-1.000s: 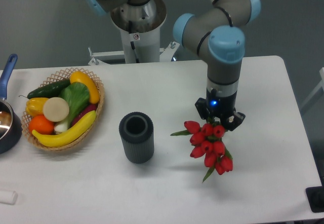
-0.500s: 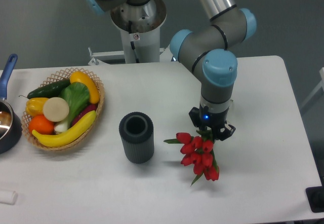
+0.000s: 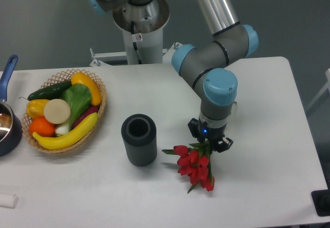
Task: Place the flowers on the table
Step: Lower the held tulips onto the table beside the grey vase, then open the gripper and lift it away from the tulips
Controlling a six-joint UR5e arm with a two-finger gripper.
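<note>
So the gripper (image 3: 209, 144) is pinched on the stem end of the flowers (image 3: 195, 167), and the bunch hangs down and toward the camera from it, red heads fanned out just right of the dark vase (image 3: 138, 139). They're low over the table (image 3: 268, 109), front-middle area, well apart from the fruit basket (image 3: 66, 109) on the left.

Honestly I can't tell from this one angle whether the lowest blooms are already touching the tabletop or hovering just above it. There's a bit of shadow under them, so my guess is nearly down but not resting.

How I'd finish the step:

- Keep coming down slow and straight. The heads would meet the surface first, so a fast drop would squash or splay them.
- Tilt so the stems lay flat instead of jamming the bunch in nose-first. Flowers lying on their side is the goal, not standing on their heads.
- Keep to the right of the vase. It's just beside the leftmost leaf, and a sideways drift could nudge it.
- Let go only once the bunch's weight is on the table, then lift straight up so the fingers don't snag the stems or leaves and drag the whole thing along.
</note>
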